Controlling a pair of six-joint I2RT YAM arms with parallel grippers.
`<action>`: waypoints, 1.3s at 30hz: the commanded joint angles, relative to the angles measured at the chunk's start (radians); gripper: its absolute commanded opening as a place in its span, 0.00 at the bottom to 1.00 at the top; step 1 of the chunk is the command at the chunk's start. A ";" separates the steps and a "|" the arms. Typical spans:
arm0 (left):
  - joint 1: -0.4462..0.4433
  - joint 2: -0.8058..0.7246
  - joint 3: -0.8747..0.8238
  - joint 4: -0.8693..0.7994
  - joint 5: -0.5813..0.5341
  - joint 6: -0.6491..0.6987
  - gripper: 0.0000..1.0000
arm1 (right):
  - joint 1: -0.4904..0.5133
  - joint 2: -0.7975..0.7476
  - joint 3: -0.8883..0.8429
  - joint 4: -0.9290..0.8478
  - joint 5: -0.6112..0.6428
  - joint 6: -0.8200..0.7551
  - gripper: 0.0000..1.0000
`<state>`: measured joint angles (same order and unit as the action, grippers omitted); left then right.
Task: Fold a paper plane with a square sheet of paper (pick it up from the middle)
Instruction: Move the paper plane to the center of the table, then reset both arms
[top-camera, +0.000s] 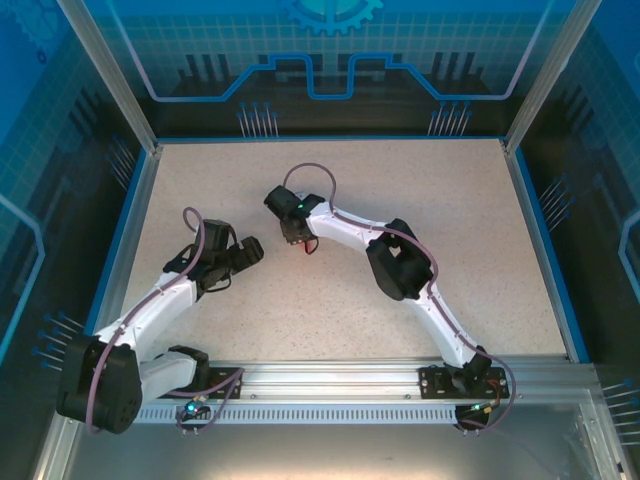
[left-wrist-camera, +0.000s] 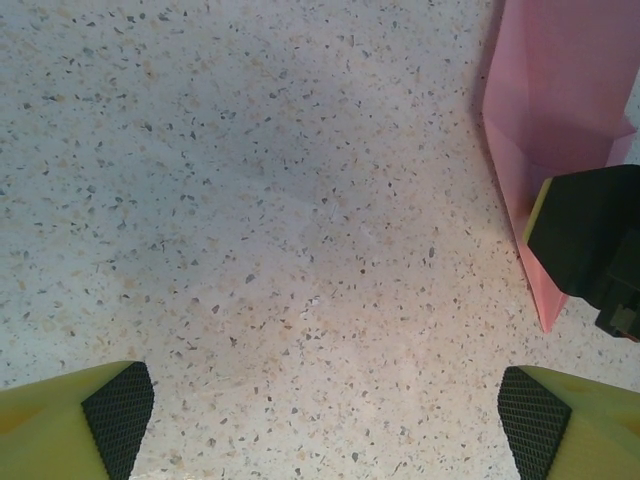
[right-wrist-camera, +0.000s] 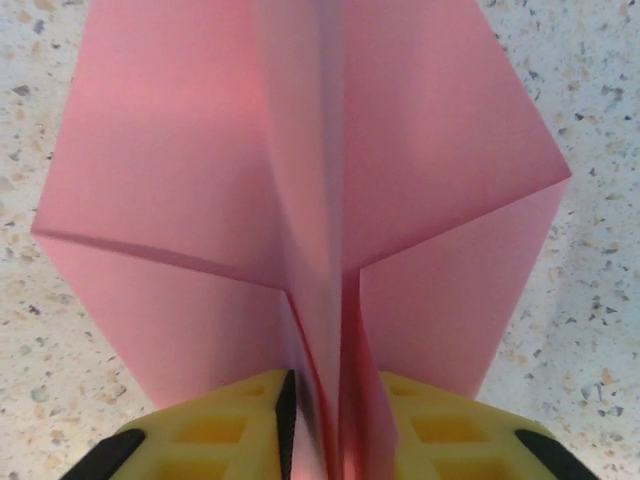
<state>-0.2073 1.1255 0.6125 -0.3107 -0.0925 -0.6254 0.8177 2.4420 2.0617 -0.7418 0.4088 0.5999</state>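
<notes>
The paper plane (right-wrist-camera: 300, 170) lies on the speckled tabletop (top-camera: 450, 250), about in the middle and a bit toward the left edge. It is pink and folded. Two flat wings spread out, and a thin ridge stands up along the middle.

The right gripper (right-wrist-camera: 335, 435) sits low over it. Its yellow fingers (right-wrist-camera: 230, 425) stand on each side of that ridge, very close. I cannot tell if they squeeze the ridge or only stand next to it. The left gripper (left-wrist-camera: 326, 415) hangs over bare tabletop just beside the plane. Its fingers are far apart, with nothing between them.

I think this plane is very light and thin. It will bend, and a hard squeeze in the wrong spot may crush the folds. The wings lie close to the tabletop, so they look hard to get under. The ridge looks like the best place to hold. It sticks up and has many layers, so it is stiffer there. The paper looks smooth, so it may slip from a loose hold.
</notes>
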 joint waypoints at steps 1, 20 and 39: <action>0.008 -0.013 0.027 -0.032 -0.032 0.014 0.94 | 0.003 -0.040 0.046 -0.049 -0.011 0.002 0.33; 0.024 -0.110 0.059 0.121 -0.408 0.140 0.99 | -0.147 -0.862 -0.627 0.150 0.301 -0.094 0.99; 0.176 0.026 -0.213 0.683 -0.247 0.484 0.98 | -0.700 -1.366 -1.587 0.978 0.170 -0.387 0.99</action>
<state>-0.0513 1.1118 0.4213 0.2485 -0.4210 -0.2077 0.1390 1.0328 0.4915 0.0490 0.6437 0.2703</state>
